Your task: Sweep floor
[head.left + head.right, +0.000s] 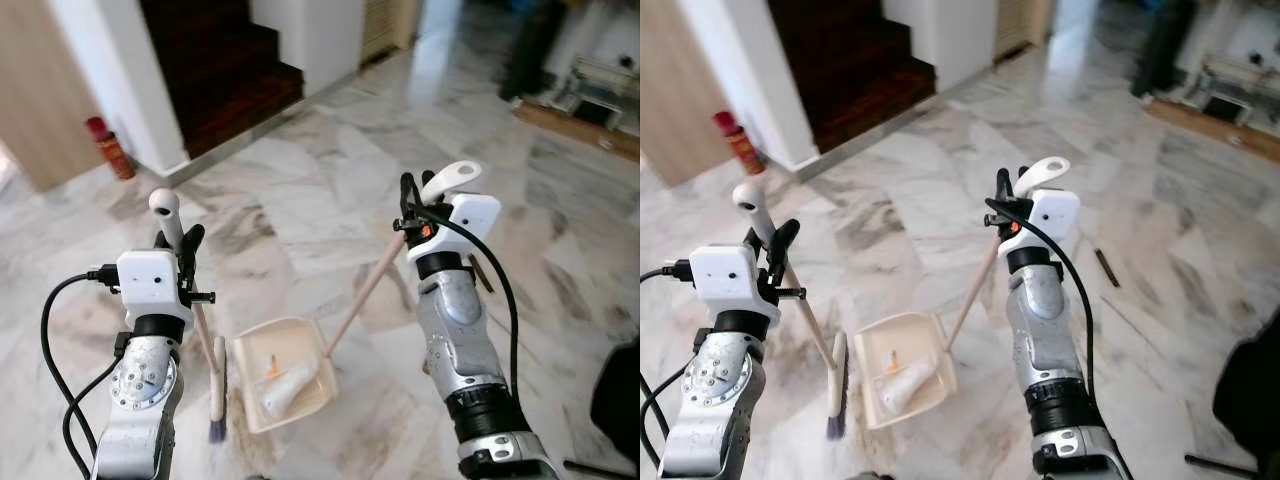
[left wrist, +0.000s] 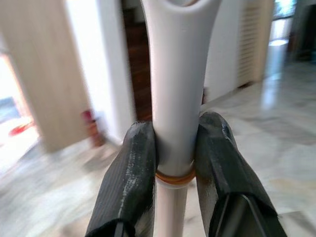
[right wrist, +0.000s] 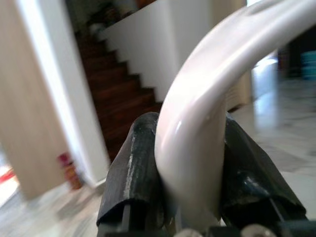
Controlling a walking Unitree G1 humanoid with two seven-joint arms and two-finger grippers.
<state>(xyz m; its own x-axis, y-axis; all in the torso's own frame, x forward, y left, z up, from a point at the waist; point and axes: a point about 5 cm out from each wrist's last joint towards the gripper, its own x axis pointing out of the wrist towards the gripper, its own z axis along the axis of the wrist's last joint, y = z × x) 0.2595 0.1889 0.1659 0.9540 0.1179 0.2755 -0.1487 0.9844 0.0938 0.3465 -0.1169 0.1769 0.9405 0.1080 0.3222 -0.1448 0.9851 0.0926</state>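
Left gripper (image 2: pixel 173 163) clamped on broom handle (image 1: pixel 166 215), right gripper (image 3: pixel 192 168) on dustpan handle (image 1: pixel 450 180); pan (image 1: pixel 285 385) below, keep its lip grounded beside bristles (image 1: pixel 216 430).

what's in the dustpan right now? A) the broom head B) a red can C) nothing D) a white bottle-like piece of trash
D: a white bottle-like piece of trash lies in the cream dustpan, held by the right gripper; the broom head sits beside it, outside.
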